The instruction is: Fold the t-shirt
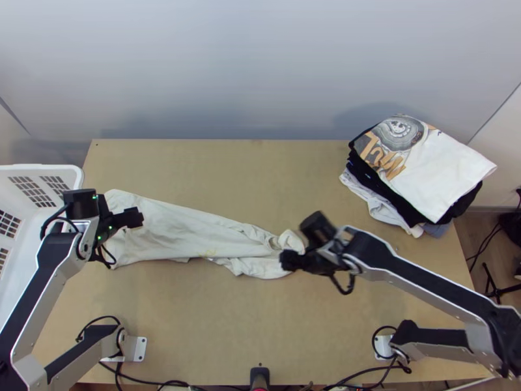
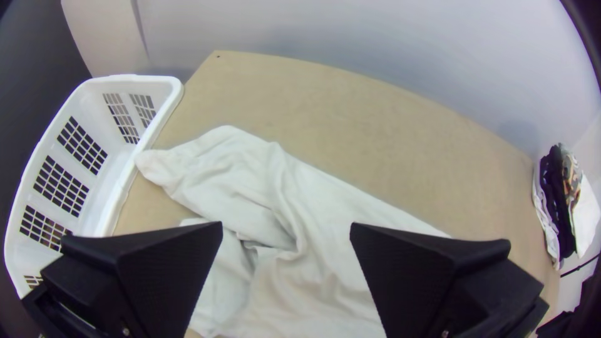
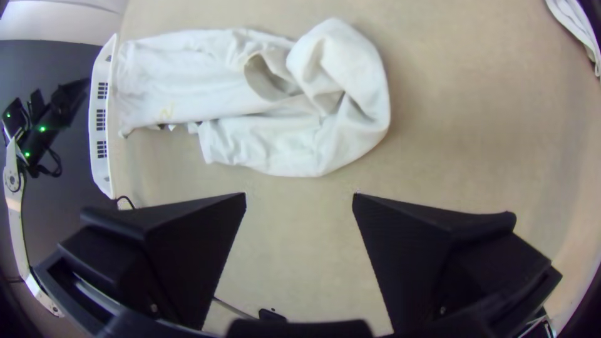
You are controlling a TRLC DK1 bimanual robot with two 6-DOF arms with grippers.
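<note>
Pale wood makes up the bench (image 1: 228,313), with a white plastic basket (image 1: 39,168) against its left side, cut off by the top view's edge and partly behind the left arm (image 1: 49,280). The right arm (image 1: 423,280) crosses above the bench's right part, between the folded pile (image 1: 443,169) and the near edge. Off-white, the t-shirt (image 1: 189,231) lies left of the middle, stretched long and wrinkled, its right end bunched and curled over. The pile sits at the far right corner, a printed white garment on top of dark and pale ones. The left claw (image 1: 135,217) is wide, above the shirt's left end, hiding some of it; the right claw (image 1: 288,260), also wide, is at the bunched right end, with no cloth between its fingers. Dark cables (image 1: 146,379) run along the near edge. Which parts of the shirt are tucked under the folds, I cannot tell.
</note>
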